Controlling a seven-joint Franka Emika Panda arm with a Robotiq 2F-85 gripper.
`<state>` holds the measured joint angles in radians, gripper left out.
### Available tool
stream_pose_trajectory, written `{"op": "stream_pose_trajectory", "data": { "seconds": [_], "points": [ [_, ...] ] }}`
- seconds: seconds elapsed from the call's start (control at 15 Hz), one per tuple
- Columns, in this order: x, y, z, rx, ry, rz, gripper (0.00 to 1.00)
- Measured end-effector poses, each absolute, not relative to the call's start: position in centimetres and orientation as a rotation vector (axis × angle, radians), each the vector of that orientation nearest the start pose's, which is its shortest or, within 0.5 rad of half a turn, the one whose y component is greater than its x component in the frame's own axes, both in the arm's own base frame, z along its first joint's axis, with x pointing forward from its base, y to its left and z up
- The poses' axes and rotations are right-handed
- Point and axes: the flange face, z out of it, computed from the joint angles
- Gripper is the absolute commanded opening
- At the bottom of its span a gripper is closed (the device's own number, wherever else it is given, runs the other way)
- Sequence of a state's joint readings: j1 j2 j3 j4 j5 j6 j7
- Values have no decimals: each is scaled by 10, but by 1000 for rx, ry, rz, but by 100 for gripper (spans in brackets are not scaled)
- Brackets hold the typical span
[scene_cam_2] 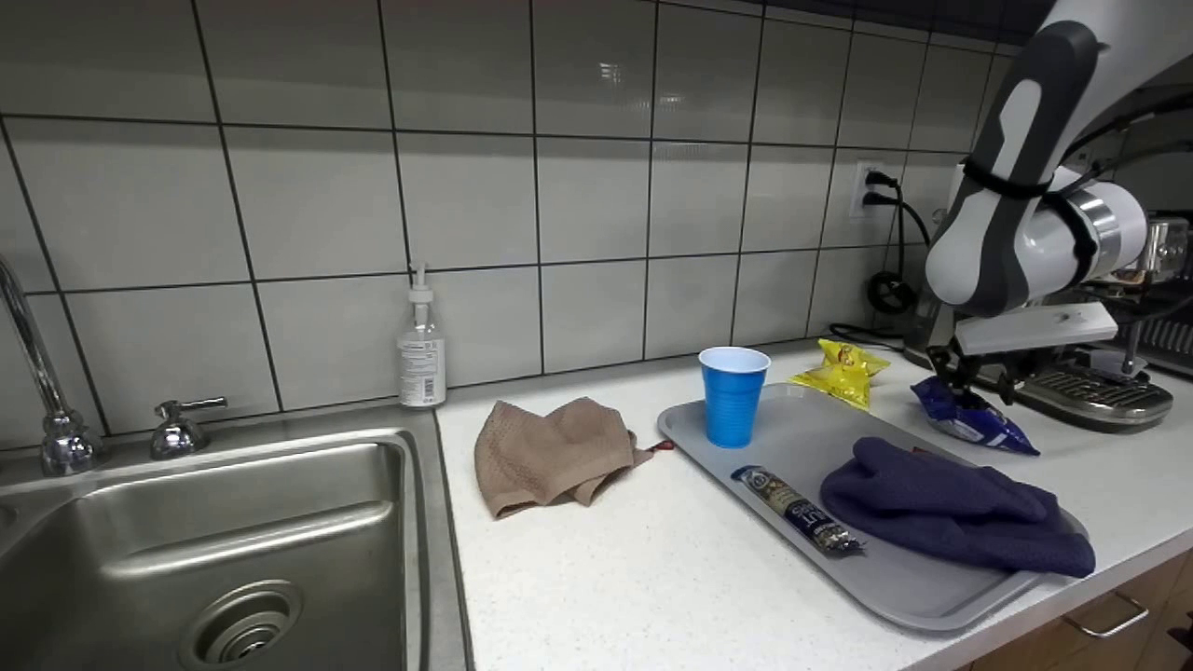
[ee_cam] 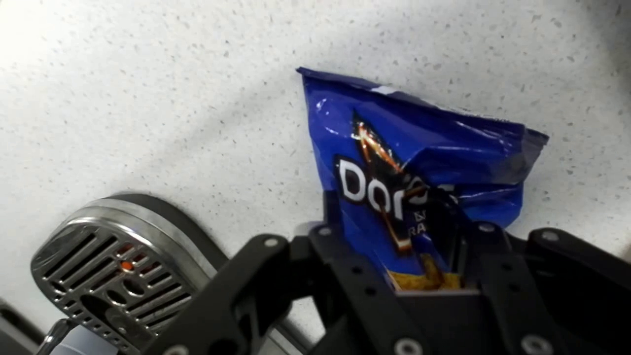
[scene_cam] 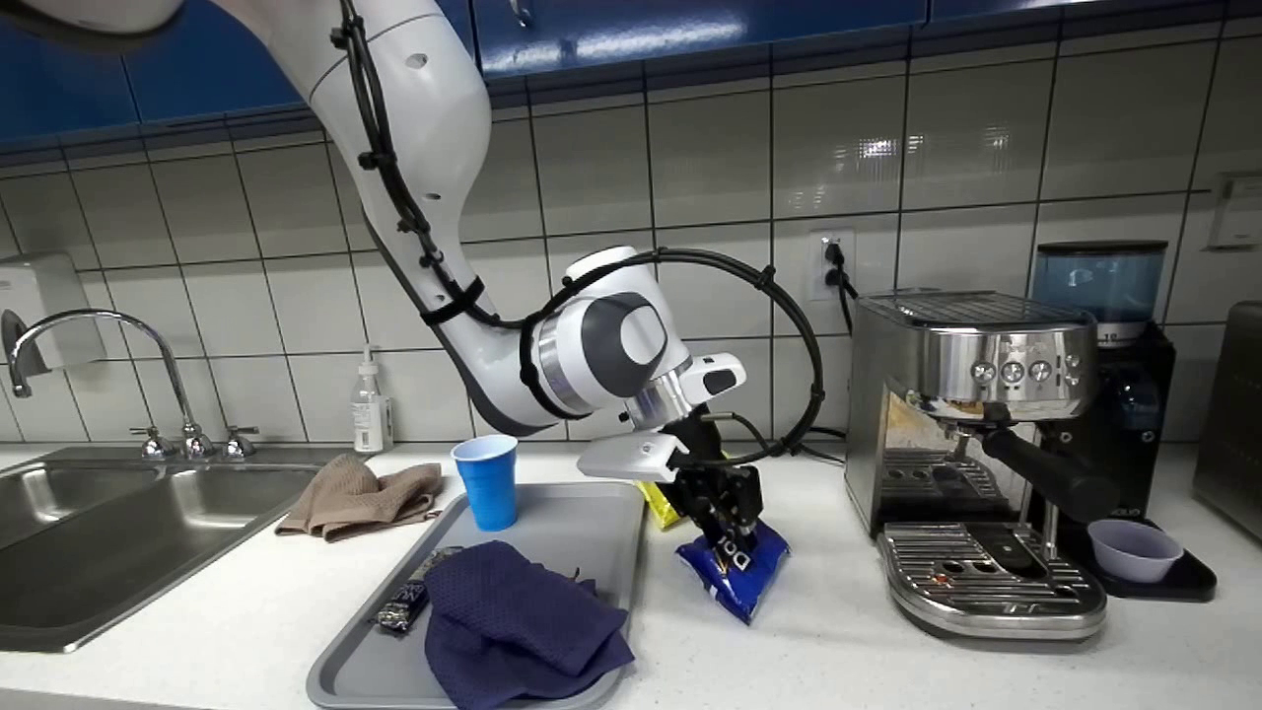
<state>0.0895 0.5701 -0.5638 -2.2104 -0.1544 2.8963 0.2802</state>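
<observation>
The blue chip bag (ee_cam: 434,153) lies on the bench (scene_cam_2: 652,559) beside the tray (scene_cam_2: 802,424), near its long edge but apart from it, and the gripper (ee_cam: 387,207) is down on it. In the wrist view the fingers (ee_cam: 333,214) stand partway apart with part of the bag between them; whether the hold is firm cannot be told. Much of the bag bulges out past one finger, so the likeliest trouble is an off-centre grip: if lifted that way, the bag could swing or slide free, since the film looks slick. Too hard a squeeze could crush the chips or pop a seam.

The yellow bag (scene_cam_2: 843,373) sits just beside the tray on that same side, where a low sideways move might shove it against the tray. Farther out from that edge of the tray stands the coffee machine (scene_cam: 1006,340); a drift that way could bump it. The blue cup (scene_cam_2: 732,401) stands upright on the tray near one end and looks light, so the arm (scene_cam: 434,138) passing low over the tray could topple it. Toward the tray's other end, the bunched navy cloth (scene_cam_2: 960,513) could snag the fingers.
</observation>
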Motion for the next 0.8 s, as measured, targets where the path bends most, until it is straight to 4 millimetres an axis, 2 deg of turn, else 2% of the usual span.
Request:
{"op": "stream_pose_trajectory", "data": {
  "seconds": [0.13, 0.2, 0.8],
  "points": [
    [506, -255, 173, -3375, 866, -255, 5],
    [506, -255, 173, -3375, 866, -254, 0],
    [505, -255, 174, -3373, 867, -258, 0]
  ]
}}
